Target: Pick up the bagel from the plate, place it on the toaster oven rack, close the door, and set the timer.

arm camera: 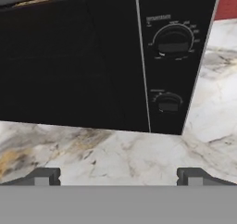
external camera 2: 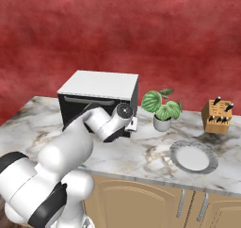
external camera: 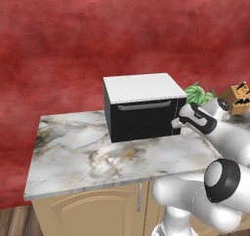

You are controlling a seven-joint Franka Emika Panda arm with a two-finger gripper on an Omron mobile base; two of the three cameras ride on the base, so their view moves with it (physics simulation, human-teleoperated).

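While the door (external camera: 141, 118) of the toaster oven (external camera: 143, 106) is shut and the plate (external camera 2: 194, 157) at the lower right lies bare, the gripper (arm camera: 118, 176) hangs empty with jaws wide apart. Two dials (arm camera: 173, 40) sit upper right of its tips, just ahead.
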